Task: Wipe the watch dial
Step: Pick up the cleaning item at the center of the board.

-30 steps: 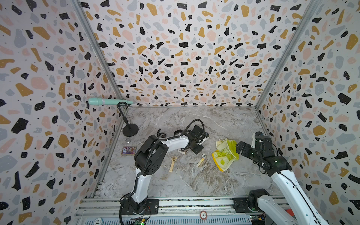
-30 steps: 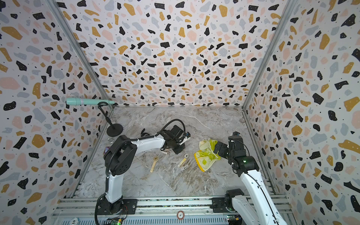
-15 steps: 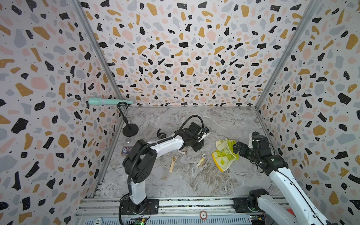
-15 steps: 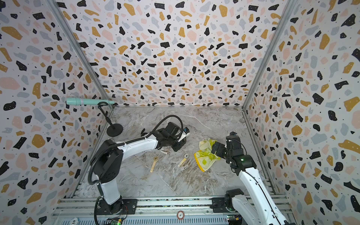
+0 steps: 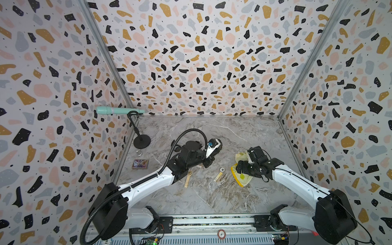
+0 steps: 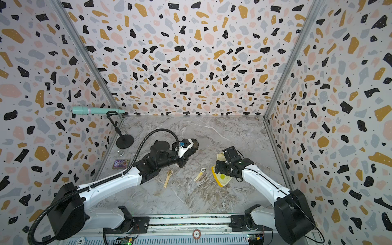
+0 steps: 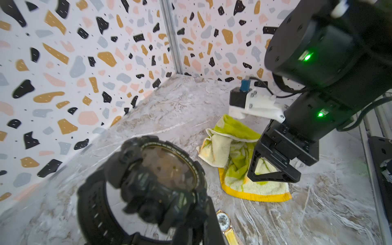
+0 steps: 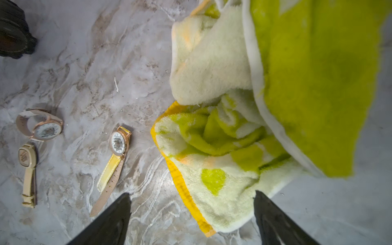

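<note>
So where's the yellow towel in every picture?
Top view: towel right of centre, under the right claw.
Top view: same spot.
Left wrist: behind the black watch, at.
Right wrist: just ahead of the open right claw, at.
Shared landmark: the yellow-strap watch beside it.

Quick update on the last second. My left arm drops out of that folded-up, elbow-high pose into a long low stretch over the counter (image 5: 201, 197). The wrist rolls too, so the black watch (image 7: 161, 169) in my left fingers (image 7: 212, 229) ends up tipped, dial facing my other arm. Meanwhile my right arm slides in from beside the towel (image 5: 244, 180). My right fingers (image 8: 110, 218) now hang spread over it, straddling its yellow-edged corner.
</note>
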`<state>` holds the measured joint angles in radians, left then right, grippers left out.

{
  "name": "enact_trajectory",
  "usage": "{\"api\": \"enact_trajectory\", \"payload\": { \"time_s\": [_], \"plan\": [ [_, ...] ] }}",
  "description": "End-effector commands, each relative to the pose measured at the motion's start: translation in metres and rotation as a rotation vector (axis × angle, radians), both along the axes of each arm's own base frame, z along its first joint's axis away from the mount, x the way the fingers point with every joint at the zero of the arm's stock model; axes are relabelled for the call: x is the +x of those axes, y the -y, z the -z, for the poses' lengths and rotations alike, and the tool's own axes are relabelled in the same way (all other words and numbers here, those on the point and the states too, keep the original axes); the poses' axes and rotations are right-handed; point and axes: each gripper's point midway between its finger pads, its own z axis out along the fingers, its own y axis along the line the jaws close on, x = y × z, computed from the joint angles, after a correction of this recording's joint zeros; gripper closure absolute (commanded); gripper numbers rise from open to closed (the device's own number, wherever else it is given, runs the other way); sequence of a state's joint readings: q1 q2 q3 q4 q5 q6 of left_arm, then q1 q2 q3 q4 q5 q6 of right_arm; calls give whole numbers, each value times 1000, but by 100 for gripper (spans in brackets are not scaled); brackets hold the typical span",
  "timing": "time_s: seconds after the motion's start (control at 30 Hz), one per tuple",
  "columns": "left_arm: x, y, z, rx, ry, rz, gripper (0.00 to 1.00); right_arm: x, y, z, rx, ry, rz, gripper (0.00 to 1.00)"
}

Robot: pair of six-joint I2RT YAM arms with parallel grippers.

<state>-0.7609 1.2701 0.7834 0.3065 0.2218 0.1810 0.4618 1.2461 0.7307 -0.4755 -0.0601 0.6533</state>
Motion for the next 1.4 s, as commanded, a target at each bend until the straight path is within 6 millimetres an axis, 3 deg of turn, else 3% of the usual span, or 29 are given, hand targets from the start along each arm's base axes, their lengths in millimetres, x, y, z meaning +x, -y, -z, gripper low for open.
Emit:
{"api": "enact_trajectory", "payload": {
  "time_s": [0.0,0.13,0.3,0.5,0.67,0.7,0.73,0.77,0.87,1.1,1.37],
  "plan": [
    [-5,-13,-37,-132,148,-40,100,7,-9,1,18,2,-7,9],
    [-13,-31,-37,-183,173,-85,100,10,-16,13,-4,-34,-27,11],
    [-18,-38,-31,-196,164,-95,100,12,-21,32,-46,-86,-17,15],
    [-23,-42,-32,-253,169,-99,100,19,-16,49,-95,-134,54,29],
    [-27,-39,-27,-252,178,-65,100,19,-14,61,-111,-159,85,61],
    [-28,-38,-26,-245,180,-56,100,19,-15,63,-106,-161,79,73],
    [-30,-37,-25,-235,193,-35,100,20,-19,62,-92,-158,65,92],
    [-32,-35,-25,-225,205,-20,100,21,-23,58,-70,-154,54,100],
    [-30,-34,-26,-211,221,-12,100,31,-33,32,-7,-87,29,100],
    [-22,-16,-18,-144,196,69,100,54,-32,-67,122,133,-18,100],
    [-9,19,-25,-154,164,192,100,49,-46,-161,267,357,-184,100]
  ]
}}
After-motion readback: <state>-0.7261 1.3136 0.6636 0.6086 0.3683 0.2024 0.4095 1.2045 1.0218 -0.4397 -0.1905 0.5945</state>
